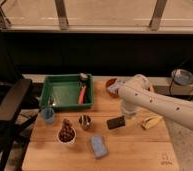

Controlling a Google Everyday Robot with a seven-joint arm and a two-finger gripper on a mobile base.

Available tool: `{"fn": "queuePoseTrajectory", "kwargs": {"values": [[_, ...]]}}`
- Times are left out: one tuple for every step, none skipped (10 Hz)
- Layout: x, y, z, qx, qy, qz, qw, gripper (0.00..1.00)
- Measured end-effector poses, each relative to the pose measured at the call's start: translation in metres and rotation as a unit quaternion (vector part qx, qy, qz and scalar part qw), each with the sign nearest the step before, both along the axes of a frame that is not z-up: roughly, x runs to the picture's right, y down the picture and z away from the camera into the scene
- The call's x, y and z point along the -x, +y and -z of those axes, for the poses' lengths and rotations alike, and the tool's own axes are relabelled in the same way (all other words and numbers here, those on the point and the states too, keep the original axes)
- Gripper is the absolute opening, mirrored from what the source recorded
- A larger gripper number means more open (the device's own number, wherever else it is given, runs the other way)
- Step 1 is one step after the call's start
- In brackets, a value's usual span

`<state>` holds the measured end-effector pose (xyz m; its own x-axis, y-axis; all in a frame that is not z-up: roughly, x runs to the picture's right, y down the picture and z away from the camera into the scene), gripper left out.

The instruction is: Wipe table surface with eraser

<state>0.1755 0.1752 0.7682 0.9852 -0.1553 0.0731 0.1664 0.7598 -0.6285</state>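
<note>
Wooden table surface point(140, 150) under a dark window wall: the white arm point(165, 105) enters from the right edge, rises leftward to a bend beside the brown bowl point(110, 86), then drops toward the planks. Counted left to right: one green tray point(65, 106), one blue cup point(48, 115), one white bowl point(66, 135), one dark metallic cup point(85, 121), one blue-grey pad point(99, 146), one eraser point(116, 122), one yellowish object point(151, 122). The gripper point(124, 116) is at mid-table, right at the eraser's right end, and the eraser is low on the planks; the gripper is shut.
</note>
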Motion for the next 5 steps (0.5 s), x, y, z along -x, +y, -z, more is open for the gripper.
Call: {"fn": "queuePoseTrajectory", "kwargs": {"values": [[-0.002,0.008,-0.005,0.006,0.006,-0.002,1.0,0.0],[-0.002,0.012,-0.009,0.01,0.008,-0.007,0.9999,0.0],[-0.005,0.016,-0.011,0.013,0.013,-0.012,0.9998,0.0],[-0.007,0.019,-0.011,0.017,0.017,-0.014,0.9996,0.0],[-0.011,0.021,-0.014,0.022,0.023,-0.017,0.9993,0.0]]}}
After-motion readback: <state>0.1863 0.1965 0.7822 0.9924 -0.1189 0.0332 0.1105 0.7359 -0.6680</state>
